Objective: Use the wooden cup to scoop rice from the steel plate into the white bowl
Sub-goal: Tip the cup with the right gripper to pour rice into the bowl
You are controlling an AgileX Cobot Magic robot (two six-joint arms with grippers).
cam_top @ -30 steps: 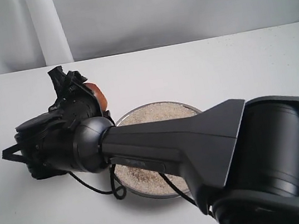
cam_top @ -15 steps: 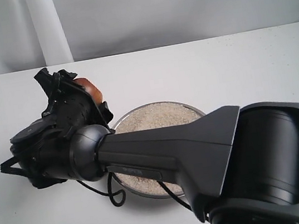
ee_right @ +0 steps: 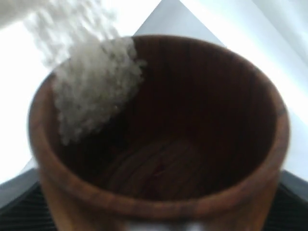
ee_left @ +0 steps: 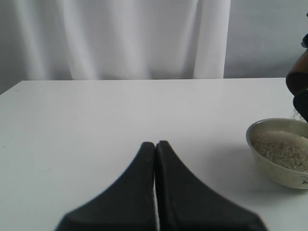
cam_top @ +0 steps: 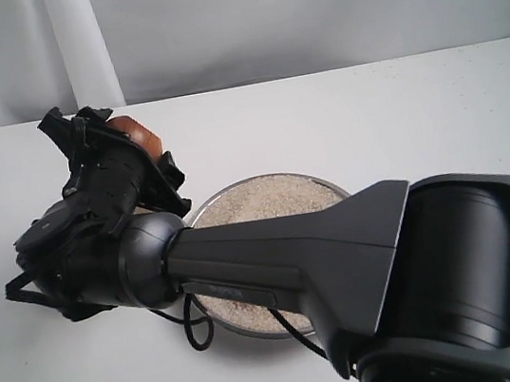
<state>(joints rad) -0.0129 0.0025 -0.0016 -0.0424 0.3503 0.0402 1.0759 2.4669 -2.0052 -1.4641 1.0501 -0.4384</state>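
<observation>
The right arm (cam_top: 293, 252) reaches across the desk (cam_top: 416, 109) past the steel plate (cam_top: 333, 183), and the right jaws stand wide around the wooden cup (cam_top: 136, 137), gripping it by its sides. They hold it up off the desk, well to the left of the plate. The cup is tipped hard over. Looking down the wrist, I see straight into its dark inside (ee_right: 192, 120), where a clump of rice (ee_right: 94, 86) slides over the low edge of the rim and blurs away as it falls. That tilt is plainly meant for emptying: the mouth faces down and outward so the grains run off one lip instead of spilling all round. From where I stand the arm hides what lies under the cup. The other wrist's camera shows the white bowl (ee_left: 274, 173) sitting on the desk with the brown cup hanging above it at the frame's edge, so I take it the bowl is the target. A shallow heap of grains (ee_left: 281, 149) already lies in the bowl, and the plate holds a broad bed of rice (cam_top: 265, 194), so more scooping looks likely. The left jaws are pressed together, holding nothing, well up over bare desk beside the bowl, out of the pour's way.
</observation>
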